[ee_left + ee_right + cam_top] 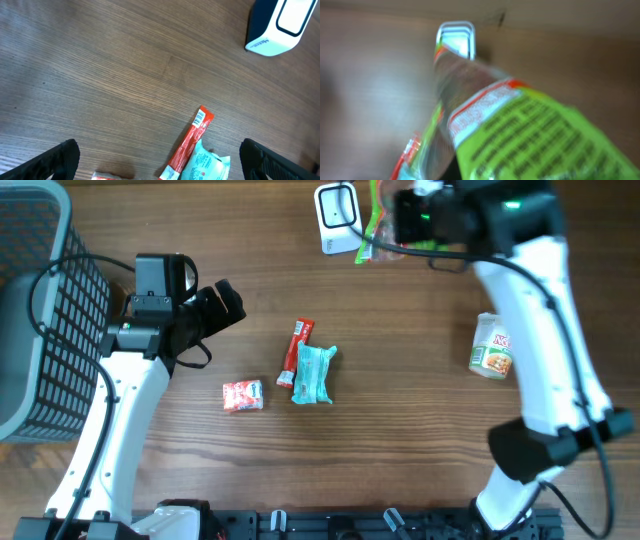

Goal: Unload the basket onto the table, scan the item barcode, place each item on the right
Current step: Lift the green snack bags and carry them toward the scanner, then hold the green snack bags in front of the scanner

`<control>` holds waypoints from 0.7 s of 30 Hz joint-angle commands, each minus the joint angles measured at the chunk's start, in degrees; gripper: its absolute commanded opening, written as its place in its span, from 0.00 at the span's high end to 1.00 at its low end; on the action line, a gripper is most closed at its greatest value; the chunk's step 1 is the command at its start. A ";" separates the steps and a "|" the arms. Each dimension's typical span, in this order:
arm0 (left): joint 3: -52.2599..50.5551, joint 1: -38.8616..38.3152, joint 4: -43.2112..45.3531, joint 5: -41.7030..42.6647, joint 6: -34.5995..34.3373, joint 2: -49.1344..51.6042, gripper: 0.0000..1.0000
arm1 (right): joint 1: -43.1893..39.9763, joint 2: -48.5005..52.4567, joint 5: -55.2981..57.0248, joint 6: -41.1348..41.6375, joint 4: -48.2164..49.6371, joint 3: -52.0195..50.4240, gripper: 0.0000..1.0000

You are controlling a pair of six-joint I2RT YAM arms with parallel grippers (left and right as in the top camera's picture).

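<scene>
the green packet (520,125) in front of the scanner (455,37) is a smear in the right wrist view, its print unreadable. from above, the right gripper (398,222) beside the scanner has its fingertips hidden under its own housing. in the left wrist view the scanner runs off the top edge.
</scene>
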 commanded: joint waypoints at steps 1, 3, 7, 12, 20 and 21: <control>-0.04 0.22 0.15 -0.52 0.09 -0.35 0.00 | 5.90 7.04 24.52 -9.53 11.72 1.86 0.96; -0.04 0.22 0.15 -0.52 0.09 -0.35 0.00 | 7.87 11.63 30.58 -15.61 19.78 1.60 0.96; -0.04 0.22 0.15 -0.52 0.07 -0.35 0.00 | 9.70 23.61 42.95 -28.59 35.06 1.42 0.96; -0.04 0.22 0.15 -0.52 0.09 -0.35 0.00 | 10.01 33.59 50.14 -35.89 46.80 1.31 0.96; -0.04 0.22 0.15 -0.52 0.09 -0.35 0.00 | 9.97 28.17 50.18 -36.09 47.41 1.27 0.96; -0.04 0.22 0.15 -0.52 0.07 -0.35 0.00 | 9.88 25.31 47.45 -32.70 42.84 1.27 0.96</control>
